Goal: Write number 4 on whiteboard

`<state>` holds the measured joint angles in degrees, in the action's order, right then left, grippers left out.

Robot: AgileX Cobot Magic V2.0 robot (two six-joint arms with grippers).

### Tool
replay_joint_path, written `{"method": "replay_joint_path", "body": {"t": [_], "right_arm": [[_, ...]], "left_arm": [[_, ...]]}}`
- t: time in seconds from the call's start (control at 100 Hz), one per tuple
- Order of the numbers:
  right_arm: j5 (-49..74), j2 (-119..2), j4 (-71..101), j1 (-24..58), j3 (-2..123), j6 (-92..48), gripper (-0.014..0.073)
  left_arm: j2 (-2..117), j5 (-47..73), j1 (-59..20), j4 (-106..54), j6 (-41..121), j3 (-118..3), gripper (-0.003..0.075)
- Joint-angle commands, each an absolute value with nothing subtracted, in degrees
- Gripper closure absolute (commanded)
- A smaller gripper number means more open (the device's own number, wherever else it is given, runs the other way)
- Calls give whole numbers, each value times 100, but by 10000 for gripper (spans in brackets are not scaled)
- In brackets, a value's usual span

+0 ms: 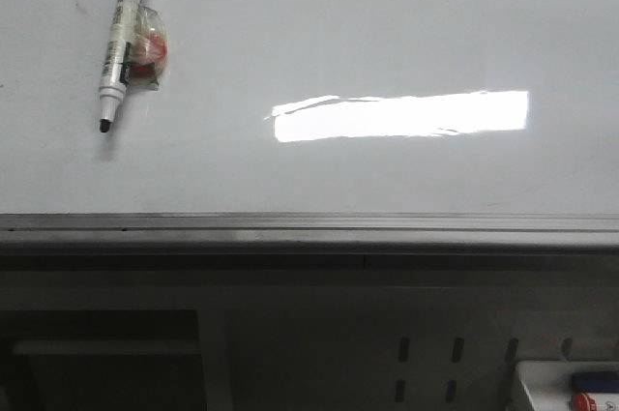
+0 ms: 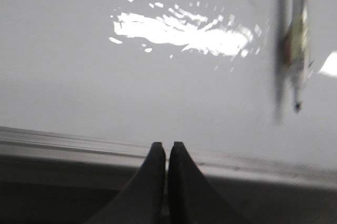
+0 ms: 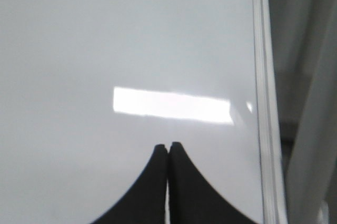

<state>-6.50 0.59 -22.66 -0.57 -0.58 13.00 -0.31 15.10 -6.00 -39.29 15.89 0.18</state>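
Front view: a white-barrelled marker pen (image 1: pixel 121 39), uncapped, is lying on the glossy pale grey whiteboard (image 1: pixel 387 24) at far left, long axis near upright, dark tip pointing toward the grey edge rail (image 1: pixel 309 227). No number 4 is showing on the board.

Left wrist view: the left gripper (image 2: pixel 167 150) is sitting clenched, grasping nothing, near the rail; the marker is lying off to one side, apart.

Right wrist view: the right gripper (image 3: pixel 168 150) is pressed together, empty, over bare board; no marker in sight. Left arm is likely nearer.
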Motion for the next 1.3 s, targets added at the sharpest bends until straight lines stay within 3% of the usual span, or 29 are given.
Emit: {"method": "replay_joint_path", "body": {"t": [0.0, 0.18, 0.39, 0.57, 0.72, 0.78, 0.84, 0.9, 0.95, 1.03, 1.08, 1.159, 1.289], "right_arm": [[-1901, 149, -2066, -81, -195, 1514, 648], [-1982, 149, -743, -81, -195, 2815, 648], [-1297, 149, -371, -69, 99, 2845, 648], [320, -133, -630, 108, 1050, 2845, 648], [1152, -889, -1204, 733, 1775, 2707, 642], [1335, -1262, -1251, 1064, 2038, 2646, 602], [1381, -1569, -1251, 1372, 2210, 2512, 531], [1381, -1881, -1251, 1716, 2352, 2495, 422], [1396, -2102, -1251, 1983, 2418, 2495, 331], [1411, -2450, -1251, 2371, 2478, 2495, 204], [1388, -2627, -1251, 2587, 2478, 2495, 170], [1343, -2867, -1251, 2875, 2478, 2495, 169], [1136, -3141, -1251, 3069, 2478, 2495, 169]], "left_arm": [[-179, 763, -596, -5389, 1547, 215, 741], [-179, 552, -596, -6624, 1547, 215, 741], [-168, 639, -596, -6866, 1637, 0, 741], [182, 1137, -585, -5131, 1888, -938, 741], [1396, 2417, -585, -3315, 1888, -2088, 703], [1905, 2857, -585, -3007, 1973, -2445, 617], [2439, 3172, -585, -2981, 2295, -2743, 470], [2920, 3325, -585, -3190, 2348, -2913, 325], [3246, 3423, -585, -3600, 2362, -2999, 258], [3695, 3598, -632, -4692, 3055, -3076, 253], [3943, 3641, -725, -5363, 3735, -3119, 282], [4286, 3611, -939, -6154, 4441, -3223, 335], [4687, 3165, -1408, -6169, 4585, -3507, 344]]}}
